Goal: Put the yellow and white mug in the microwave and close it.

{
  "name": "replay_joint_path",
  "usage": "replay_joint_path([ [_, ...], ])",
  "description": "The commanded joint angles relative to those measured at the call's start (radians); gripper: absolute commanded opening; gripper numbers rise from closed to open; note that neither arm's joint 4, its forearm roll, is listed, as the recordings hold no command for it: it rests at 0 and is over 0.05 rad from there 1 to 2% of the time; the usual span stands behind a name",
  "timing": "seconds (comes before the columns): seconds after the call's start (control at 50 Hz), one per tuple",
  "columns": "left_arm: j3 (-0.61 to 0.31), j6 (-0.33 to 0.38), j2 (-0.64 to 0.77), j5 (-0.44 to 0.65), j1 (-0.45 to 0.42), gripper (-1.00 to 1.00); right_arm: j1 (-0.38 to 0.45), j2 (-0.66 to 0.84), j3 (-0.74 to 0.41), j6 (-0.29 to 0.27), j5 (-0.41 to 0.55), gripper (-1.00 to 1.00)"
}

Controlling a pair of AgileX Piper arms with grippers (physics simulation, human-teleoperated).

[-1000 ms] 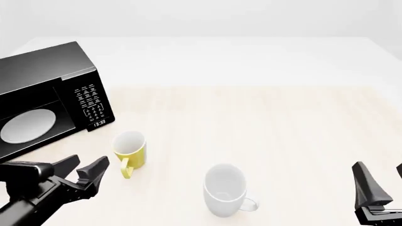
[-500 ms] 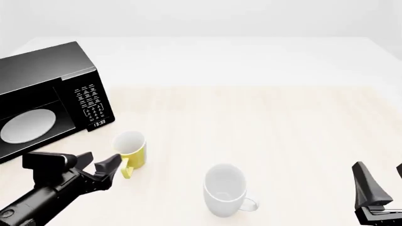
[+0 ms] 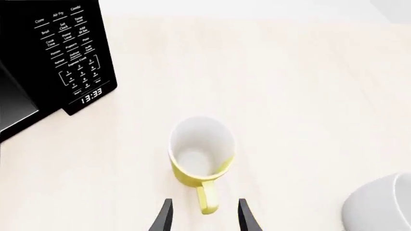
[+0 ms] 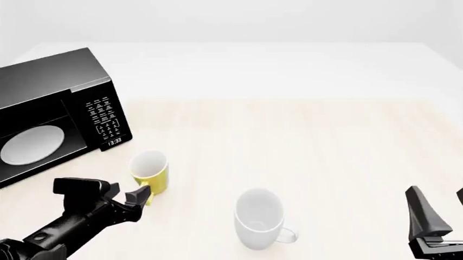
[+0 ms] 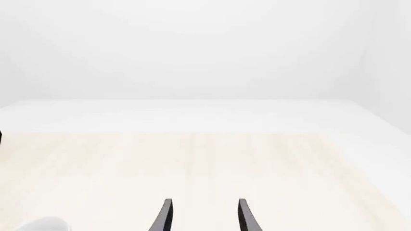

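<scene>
Now my left gripper, jaws apart, straddles the mug handle; off-centre closing could tip it. Right gripper apart.

Two arms low at the near edge.
The left gripper reaches forward, fingers spread apart; the right gripper hangs level, fingers likewise parted.

Counter: pale wood grain, matt. Microwave: glossy black casing, dark glass door. Yellow and white mug: smooth, ceramic-looking. White mug: smooth. Left claw: matt black.
</scene>
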Motion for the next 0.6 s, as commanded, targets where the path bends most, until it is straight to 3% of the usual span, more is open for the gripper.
replay_joint_path([
  [0.02,-0.013,0.008,0.116,-0.066,0.005,1.00,0.000,0.000,0.000,0.000,0.000,1.00],
  [0.6,-0.049,-0.022,0.288,-0.140,-0.003,1.00,0.000,0.000,0.000,0.000,0.000,1.00],
])
